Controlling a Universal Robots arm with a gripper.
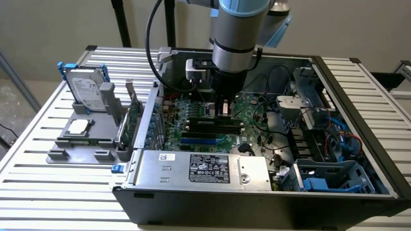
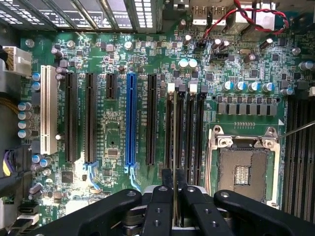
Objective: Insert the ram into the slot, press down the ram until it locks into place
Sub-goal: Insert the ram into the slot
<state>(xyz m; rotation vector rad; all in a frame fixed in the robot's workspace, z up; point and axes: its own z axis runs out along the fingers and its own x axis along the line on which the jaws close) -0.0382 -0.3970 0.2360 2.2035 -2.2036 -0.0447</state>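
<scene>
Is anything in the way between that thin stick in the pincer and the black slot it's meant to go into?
Nothing visible. The pincer holds the ram edge-on directly over the long black slots on the motherboard, and the slot under it looks empty. Whether the ram already touches it, I cannot tell.

green motherboard (image 2: 118,98), blue slot (image 2: 130,118)

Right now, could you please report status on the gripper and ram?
Gripper shut on ram. Ram edge-on over the memory slots; seating unclear. Nothing in the way.
</scene>
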